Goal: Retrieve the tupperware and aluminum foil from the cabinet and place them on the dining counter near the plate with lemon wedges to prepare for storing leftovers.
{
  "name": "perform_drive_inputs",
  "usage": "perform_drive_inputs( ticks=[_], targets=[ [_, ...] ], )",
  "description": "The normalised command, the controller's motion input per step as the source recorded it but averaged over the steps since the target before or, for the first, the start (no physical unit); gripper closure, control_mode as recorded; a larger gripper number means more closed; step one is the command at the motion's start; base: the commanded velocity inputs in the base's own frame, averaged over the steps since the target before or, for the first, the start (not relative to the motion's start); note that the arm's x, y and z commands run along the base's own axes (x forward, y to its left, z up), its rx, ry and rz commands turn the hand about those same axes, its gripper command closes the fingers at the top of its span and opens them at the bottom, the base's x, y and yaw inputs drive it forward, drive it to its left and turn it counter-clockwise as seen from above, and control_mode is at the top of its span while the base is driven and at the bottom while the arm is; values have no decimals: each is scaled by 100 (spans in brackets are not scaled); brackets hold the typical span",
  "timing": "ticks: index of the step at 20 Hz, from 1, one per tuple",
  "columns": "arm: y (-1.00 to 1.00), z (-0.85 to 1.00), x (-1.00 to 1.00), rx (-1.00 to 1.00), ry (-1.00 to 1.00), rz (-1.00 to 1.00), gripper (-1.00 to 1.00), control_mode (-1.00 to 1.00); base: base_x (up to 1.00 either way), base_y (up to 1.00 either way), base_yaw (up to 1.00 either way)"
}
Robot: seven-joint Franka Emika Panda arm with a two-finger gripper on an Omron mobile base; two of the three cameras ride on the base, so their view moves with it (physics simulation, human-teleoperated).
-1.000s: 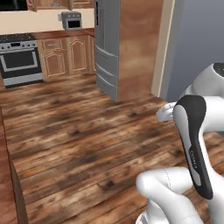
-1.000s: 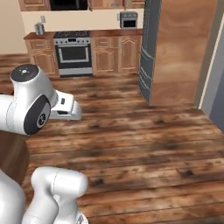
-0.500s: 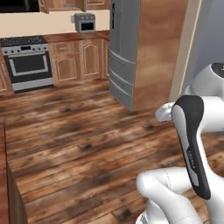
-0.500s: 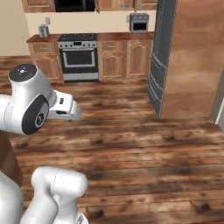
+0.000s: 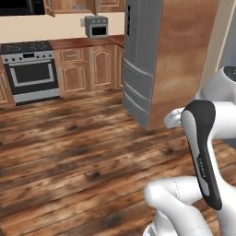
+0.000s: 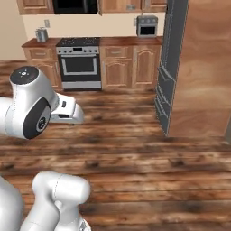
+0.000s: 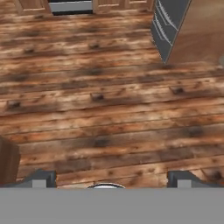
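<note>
Looking forward over the white robot arm (image 5: 203,152), the left base view takes in a plank floor of dark-knotted brown wood (image 5: 73,152) running up to a row of light-brown wooden base cabinets (image 5: 90,69) along the far wall. At the upper left of that frame sits a steel range with a glass oven door (image 5: 30,73), and a small silver toaster oven (image 5: 96,26) stands on the worktop just right of it. A tall grey refrigerator (image 5: 140,60) boxed in by a brown wood side panel (image 5: 184,60) fills the upper right.

From the other side, the right base view shows a black microwave (image 6: 74,5) hung above the range at the top edge, a small grey canister (image 6: 41,34) on the worktop at the upper left, and a wall outlet beside it. The arm's rounded white shoulder with its dark disc (image 6: 36,119) sits at the middle left there.

Pointing steeply down at the bare planks, the hand view shows the two dark finger tips of the gripper (image 7: 112,178) at its lower corners, set wide apart with nothing between them. A corner of dark reddish-brown glossy wood (image 7: 8,164) pokes in at the lower left edge; whether it belongs to the dining counter I cannot tell. The refrigerator's foot shows at the upper right. Tupperware and foil carton cannot be placed from these frames.
</note>
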Motion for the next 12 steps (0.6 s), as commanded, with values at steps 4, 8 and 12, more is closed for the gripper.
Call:
perform_drive_inputs(
  ticks=[4,8,12],
  targets=[
    [0,0,0,0,0,0,-100,100,100,-31,15],
    [0,0,0,0,0,0,-100,100,100,-38,16],
    [0,0,0,0,0,0,-100,100,100,-47,17]
  ],
)
